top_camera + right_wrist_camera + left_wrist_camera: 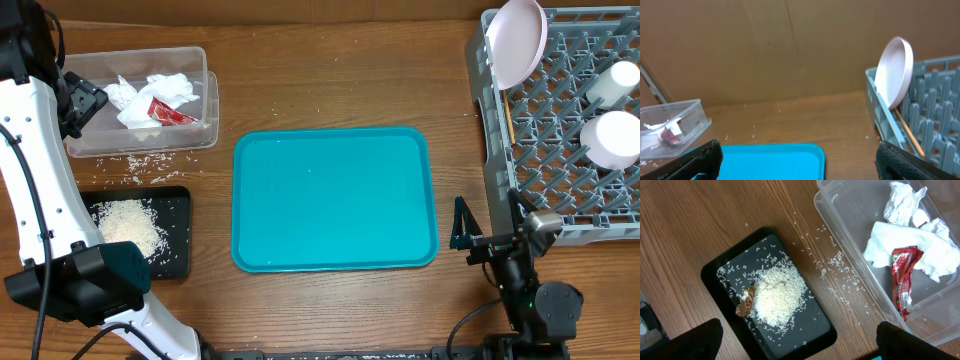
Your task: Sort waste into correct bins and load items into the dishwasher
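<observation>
The clear tub [205, 95] at the back left holds crumpled tissue [900, 247] and a red wrapper [902, 277]. In front of it, the black tray [176, 255] carries a heap of rice [777, 295] and a brown scrap [745, 302]. Loose grains [140, 165] lie between the two. The grey dish rack [560, 190] at the right holds an upright plate [517, 40], a bowl [612, 138], a cup [615, 80] and chopsticks [907, 132]. My left gripper [800, 350] hangs open above tray and tub. My right gripper [800, 167] is open and empty beside the rack's front corner.
A teal serving tray [335, 200] lies bare in the middle of the wooden table. A brown cardboard wall [765, 45] stands behind the table. The left arm's white links [40, 190] run along the left edge.
</observation>
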Tool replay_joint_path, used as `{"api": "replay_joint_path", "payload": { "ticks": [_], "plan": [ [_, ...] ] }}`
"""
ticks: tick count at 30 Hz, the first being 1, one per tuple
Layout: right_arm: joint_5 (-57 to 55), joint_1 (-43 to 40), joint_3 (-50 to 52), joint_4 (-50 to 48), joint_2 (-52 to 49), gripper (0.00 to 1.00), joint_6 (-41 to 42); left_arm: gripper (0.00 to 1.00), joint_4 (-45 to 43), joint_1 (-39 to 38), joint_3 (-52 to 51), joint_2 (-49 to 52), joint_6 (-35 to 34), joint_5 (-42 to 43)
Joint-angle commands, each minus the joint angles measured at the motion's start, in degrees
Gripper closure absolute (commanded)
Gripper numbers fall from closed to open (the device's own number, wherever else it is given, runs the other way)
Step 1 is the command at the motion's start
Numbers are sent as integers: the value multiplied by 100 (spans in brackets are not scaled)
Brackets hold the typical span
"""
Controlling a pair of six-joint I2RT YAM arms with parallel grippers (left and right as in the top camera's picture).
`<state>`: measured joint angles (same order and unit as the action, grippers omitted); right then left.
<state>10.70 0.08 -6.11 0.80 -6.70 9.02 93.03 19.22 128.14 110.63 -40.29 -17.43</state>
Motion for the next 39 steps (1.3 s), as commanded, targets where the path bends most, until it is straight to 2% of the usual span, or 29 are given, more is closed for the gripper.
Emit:
{"api": "replay_joint_path", "payload": {
  "ticks": [1, 3, 9, 20, 25, 39],
  "plan": [
    [52, -22, 369, -424, 267, 0, -7, 0, -7, 20, 52, -26, 46, -96],
    [20, -22, 546, -726, 361, 0, -9, 0, -9, 20, 52, -26, 46, -96],
    [-166, -179, 564, -776, 525, 0, -13, 0, -9, 20, 52, -26, 46, -96],
    [-463, -503, 564, 341, 658, 0, -179, 0, -9, 20, 52, -26, 46, -96],
    [-472, -496, 564, 363, 658, 0, -960, 0, -9, 20, 52, -26, 46, -94],
    [-549, -498, 564, 363, 654, 0, -966, 0, -9, 20, 52, -26, 46, -96]
  ]
}}
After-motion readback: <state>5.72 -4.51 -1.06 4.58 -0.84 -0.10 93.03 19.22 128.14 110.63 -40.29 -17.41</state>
